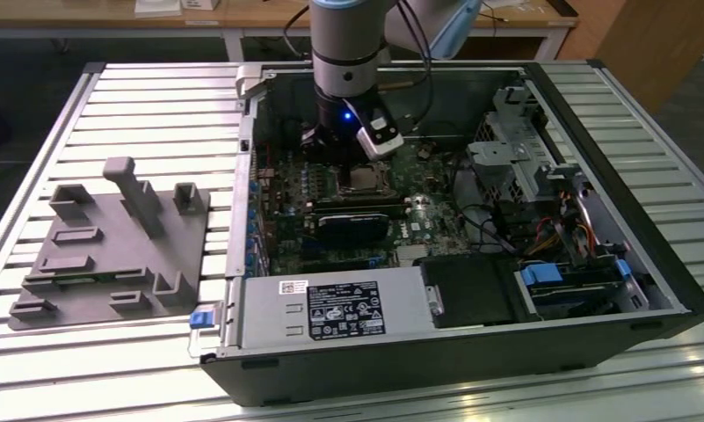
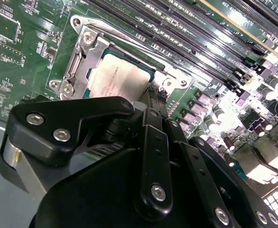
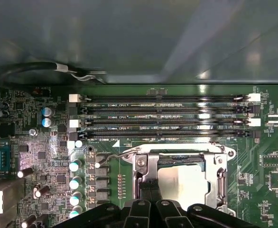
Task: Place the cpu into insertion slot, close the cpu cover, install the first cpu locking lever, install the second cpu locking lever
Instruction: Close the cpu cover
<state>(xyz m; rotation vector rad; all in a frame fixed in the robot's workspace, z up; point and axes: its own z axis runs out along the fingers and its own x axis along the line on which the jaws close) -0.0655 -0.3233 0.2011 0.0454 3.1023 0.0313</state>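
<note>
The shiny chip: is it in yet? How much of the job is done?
Done: the cpu lies in the insertion slot, and the cpu cover looks lowered around it. In hand: the gripper is down at the cover's edge, near a thin wire lever. Left: whether the levers are locked cannot be told.

You work on a slatted metal table (image 1: 152, 105) whose ribs catch bright light at the near edge. Behind it stands a wooden-topped bench (image 1: 94, 12) on white legs (image 1: 229, 40). A wooden panel (image 1: 650, 35) stands at the exterior view's right, above a dark floor (image 1: 24, 66).
</note>
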